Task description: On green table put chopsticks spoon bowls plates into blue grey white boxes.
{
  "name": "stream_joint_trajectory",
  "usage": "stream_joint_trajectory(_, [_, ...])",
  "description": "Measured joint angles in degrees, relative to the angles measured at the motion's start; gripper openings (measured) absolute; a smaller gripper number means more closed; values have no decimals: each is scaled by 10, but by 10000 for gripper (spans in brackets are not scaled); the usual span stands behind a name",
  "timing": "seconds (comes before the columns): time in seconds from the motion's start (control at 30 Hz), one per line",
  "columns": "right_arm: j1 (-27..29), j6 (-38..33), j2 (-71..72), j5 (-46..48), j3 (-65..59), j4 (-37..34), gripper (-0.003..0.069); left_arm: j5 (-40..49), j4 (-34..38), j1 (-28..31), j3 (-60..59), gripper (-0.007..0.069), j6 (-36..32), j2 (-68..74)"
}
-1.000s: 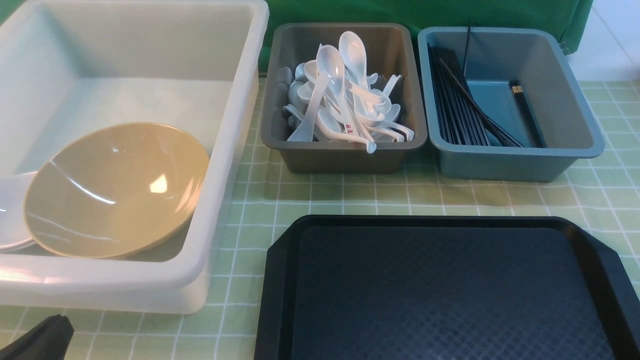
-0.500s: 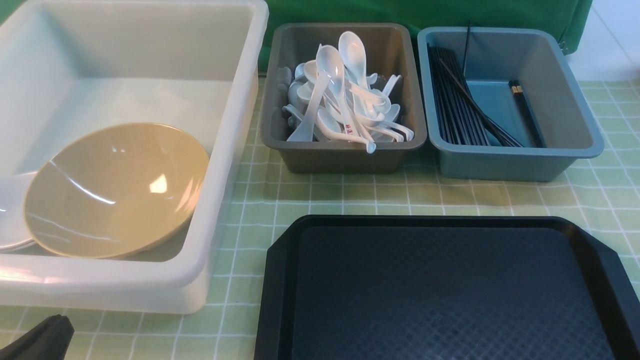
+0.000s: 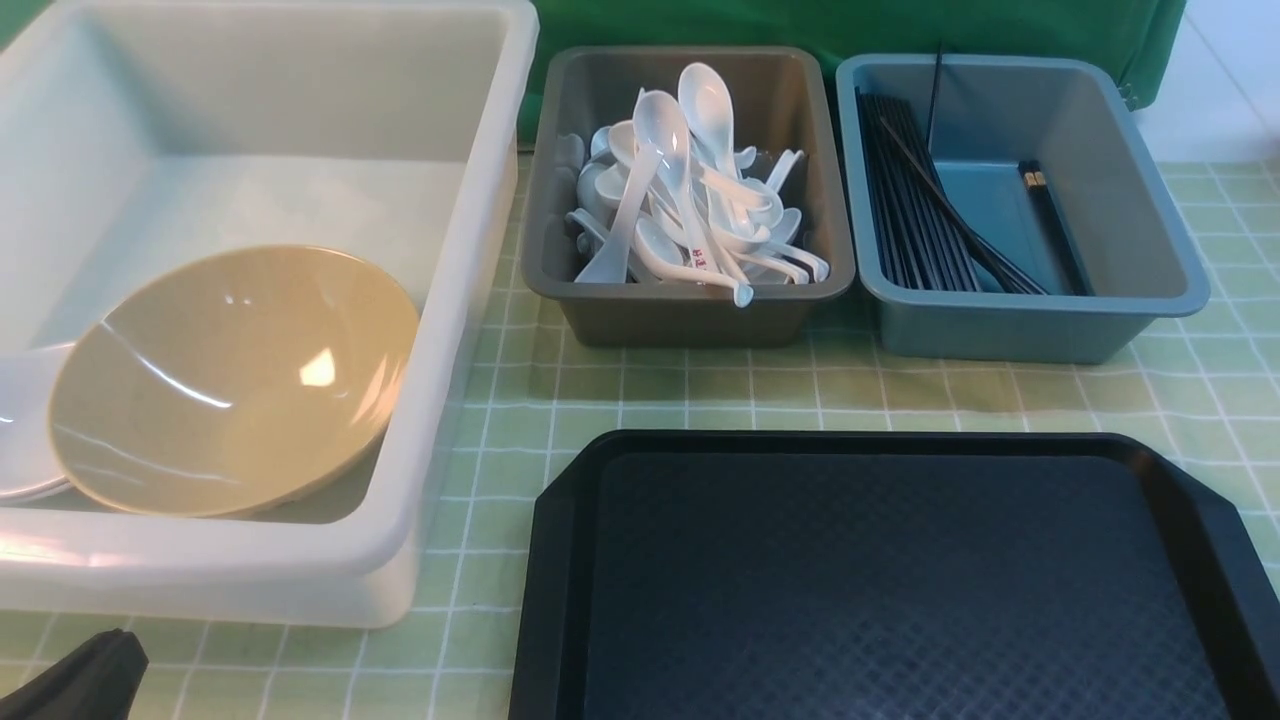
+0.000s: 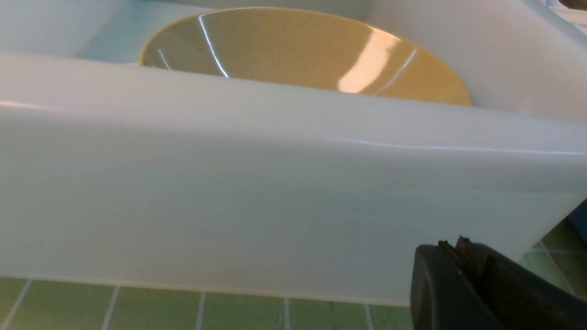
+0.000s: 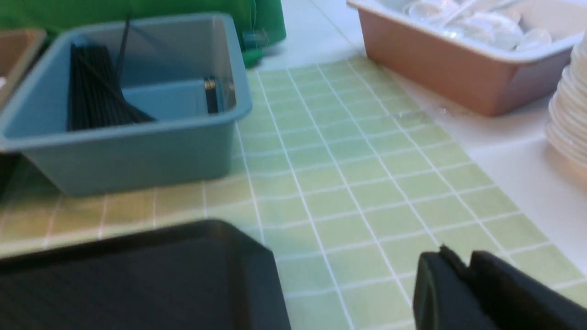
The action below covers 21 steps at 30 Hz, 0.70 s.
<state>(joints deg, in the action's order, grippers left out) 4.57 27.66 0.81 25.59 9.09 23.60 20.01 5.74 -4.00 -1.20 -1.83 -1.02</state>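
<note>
The green table [image 3: 800, 390] carried three boxes in a row along its far side, with a black tray [image 3: 880, 580] on the near side in front of the two smaller ones. The white tub [image 3: 470, 300] stood at the far left and held the tan bowl [image 3: 235, 380], tilted, with a white plate [image 3: 20, 430] showing just past the bowl's left edge. The grey box [image 3: 690, 310] stood in the middle, filled with plain white spoons [image 3: 650, 170]; the spoon with red characters [image 3: 700, 262] lay among them near that box's near wall. The blue box [image 3: 1040, 320] stood at the far right, just beside the grey one, and held a bundle of black chopsticks [image 3: 915, 210] along its left side, while the pair of chopsticks with gold bands [image 3: 1045, 215] lay apart from them toward its right side. The left gripper [image 4: 463, 250] sat low at the near left corner, just outside the tub's near wall, with its jaws pressed together and nothing in them; the bowl lay beyond that wall, well apart from it. The right gripper [image 5: 461, 261] hung over bare cloth to the right of the tray, near side of the blue box, its jaws nearly together with only a narrow slit between them and empty. Off the cloth to the far right stood a pinkish-brown box [image 5: 458, 68] and a stack of white dishes [image 5: 571, 114].
</note>
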Motion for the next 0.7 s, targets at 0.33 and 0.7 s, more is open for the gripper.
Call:
stream_joint_trajectory(0.33, [0, -117, 0, -47, -87, -38, 102, 0, 0, 0, 0, -1, 0, 0])
stream_joint_trajectory(0.7, [-21, -200, 0, -79, -92, -62, 110, -2, 0, 0, 0, -1, 0, 0])
